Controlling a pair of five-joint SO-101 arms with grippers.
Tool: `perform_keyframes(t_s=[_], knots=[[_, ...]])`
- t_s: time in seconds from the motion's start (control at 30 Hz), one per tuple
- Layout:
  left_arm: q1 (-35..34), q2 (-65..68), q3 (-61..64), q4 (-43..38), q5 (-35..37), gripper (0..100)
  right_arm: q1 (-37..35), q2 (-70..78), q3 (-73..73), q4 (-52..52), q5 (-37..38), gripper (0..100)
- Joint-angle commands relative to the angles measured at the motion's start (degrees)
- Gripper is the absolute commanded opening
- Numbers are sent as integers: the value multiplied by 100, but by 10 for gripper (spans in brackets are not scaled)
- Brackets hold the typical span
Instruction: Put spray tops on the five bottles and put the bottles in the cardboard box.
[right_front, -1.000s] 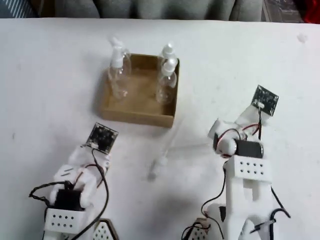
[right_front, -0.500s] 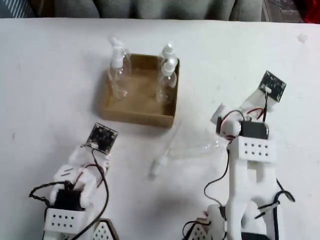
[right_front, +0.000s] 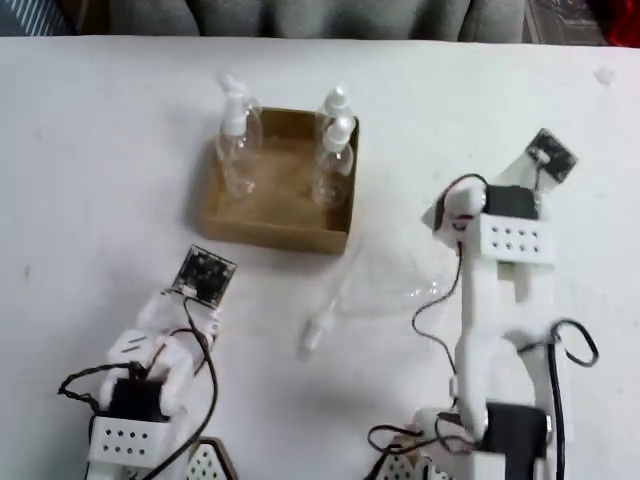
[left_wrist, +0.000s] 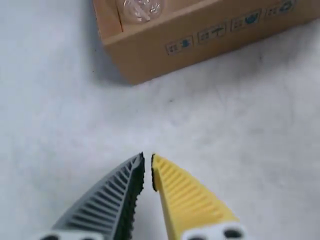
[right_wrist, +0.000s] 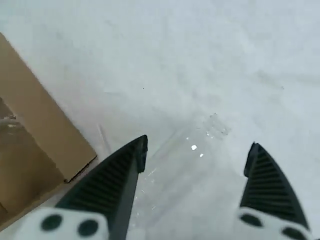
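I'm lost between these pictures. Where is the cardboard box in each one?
High view: the cardboard box stands mid-table, beyond both arms.
Left wrist view: its corner and side wall lie ahead of the left gripper, whose jaws are shut.
Right wrist view: one corner lies beside the right gripper, whose jaws are open.
Shared landmark: the white table.

The cardboard box (right_front: 278, 232) is open mid-table with upright bottles (right_front: 334, 165) inside; a lying bottle (right_front: 385, 295) bars the table (right_front: 120, 150) beside it.

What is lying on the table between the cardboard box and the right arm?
A clear bottle lying on its side, seen in the high view.
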Motion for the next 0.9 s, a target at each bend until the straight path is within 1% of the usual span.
perform_keyframes(t_s=[0.0, 0.1, 0.2, 0.3, 0.4, 0.5, 0.57, 0.7, 0.87], knots=[[-48, -110, 0, 0, -53, 21, -277, 769, -281, -180, -308, 273], [-48, -110, 0, -9, -53, 21, -444, 1209, -299, -251, -484, 280], [-48, -110, 0, -9, -53, 21, -637, 1270, -290, -163, -571, 342], [-48, -110, 0, -9, -53, 21, -664, 1121, -510, 374, -554, 389], [-48, -110, 0, -9, -53, 21, -620, 945, -686, 971, -545, 392], [-48, -110, 0, -18, -53, 21, -620, 998, -589, 1182, -536, 392], [-40, -110, 0, -18, -53, 21, -664, 1156, -396, 1059, -536, 392], [-22, -110, 0, -18, -53, 21, -804, 1666, -70, 497, -536, 392], [-40, -110, 0, -9, -53, 21, -796, 2255, -35, -40, -545, 392]])
